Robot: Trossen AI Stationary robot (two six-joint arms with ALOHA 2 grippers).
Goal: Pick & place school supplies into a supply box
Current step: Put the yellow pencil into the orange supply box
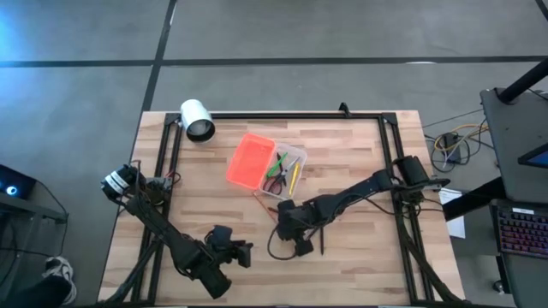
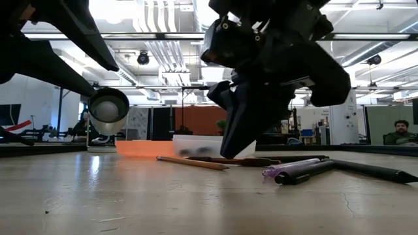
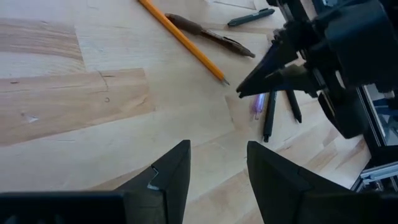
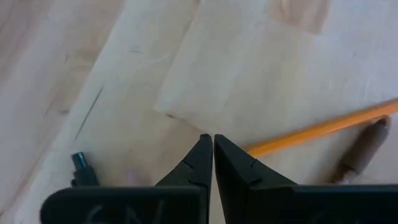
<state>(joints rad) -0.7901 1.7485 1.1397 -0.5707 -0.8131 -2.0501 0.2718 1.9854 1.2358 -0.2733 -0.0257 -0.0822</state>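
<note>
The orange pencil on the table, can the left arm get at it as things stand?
Probably yes. The orange pencil lies on bare wood ahead of the open left gripper, though the shut right gripper hovers by its tip and could crowd it.

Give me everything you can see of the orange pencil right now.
The long, thin orange pencil lies flat on the bare wooden table, outside the case. Its sharpened tip points toward the right gripper, whose jaws are shut beside it without holding it. A brown pen-like item lies close alongside.
</note>
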